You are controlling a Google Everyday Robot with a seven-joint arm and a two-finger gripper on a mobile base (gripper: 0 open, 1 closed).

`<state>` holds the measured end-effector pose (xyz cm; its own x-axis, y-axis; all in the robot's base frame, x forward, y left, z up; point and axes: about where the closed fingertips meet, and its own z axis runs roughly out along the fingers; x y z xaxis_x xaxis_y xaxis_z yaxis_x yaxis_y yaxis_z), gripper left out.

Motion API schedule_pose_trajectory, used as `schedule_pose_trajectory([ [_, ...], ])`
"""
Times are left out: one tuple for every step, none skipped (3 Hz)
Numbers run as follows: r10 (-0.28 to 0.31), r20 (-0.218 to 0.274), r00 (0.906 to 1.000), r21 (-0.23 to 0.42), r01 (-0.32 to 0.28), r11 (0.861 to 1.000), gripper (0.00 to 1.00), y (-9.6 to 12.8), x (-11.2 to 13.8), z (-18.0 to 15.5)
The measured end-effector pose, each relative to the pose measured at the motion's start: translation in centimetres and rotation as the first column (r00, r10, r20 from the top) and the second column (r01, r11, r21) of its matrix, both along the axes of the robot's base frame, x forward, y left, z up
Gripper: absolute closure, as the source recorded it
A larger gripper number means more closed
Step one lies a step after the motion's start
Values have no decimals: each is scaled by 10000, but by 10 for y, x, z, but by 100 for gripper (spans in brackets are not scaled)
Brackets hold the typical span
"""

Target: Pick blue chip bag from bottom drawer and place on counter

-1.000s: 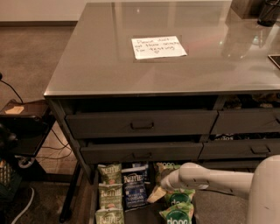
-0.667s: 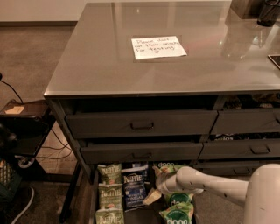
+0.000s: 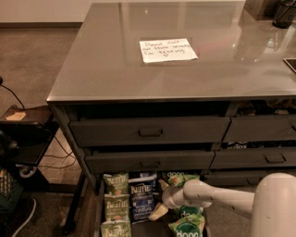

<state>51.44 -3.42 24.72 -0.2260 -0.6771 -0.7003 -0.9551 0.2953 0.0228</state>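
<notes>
The blue chip bag [image 3: 141, 198] lies flat in the open bottom drawer [image 3: 98, 210], between a column of green Kettle bags [image 3: 116, 199] on its left and green bags [image 3: 187, 222] on its right. My gripper [image 3: 159, 199] reaches in from the right on a white arm and hovers at the blue bag's right edge. Its cream fingers [image 3: 157, 212] are spread apart and hold nothing. The grey counter [image 3: 106, 60] above bears a white handwritten note [image 3: 168, 50].
Two rows of drawers with pull handles [image 3: 150, 133] sit above the open drawer. A dark cup [image 3: 283, 14] stands at the counter's far right. A low black stand [image 3: 23, 139] and cables are on the floor at the left.
My gripper has moved a little to the left, closer to the blue bag's right edge. The bags have not moved.
</notes>
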Motion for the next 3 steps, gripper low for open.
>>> schedule_pose_trajectory([
  [126,-78,9999,2,-126,9999,0,15,-7,-24],
  [188,-140,9997,36,-188,9998,0,27,-12,-43],
  [232,-144,9996,103,-230,9997,0,37,-13,-59],
])
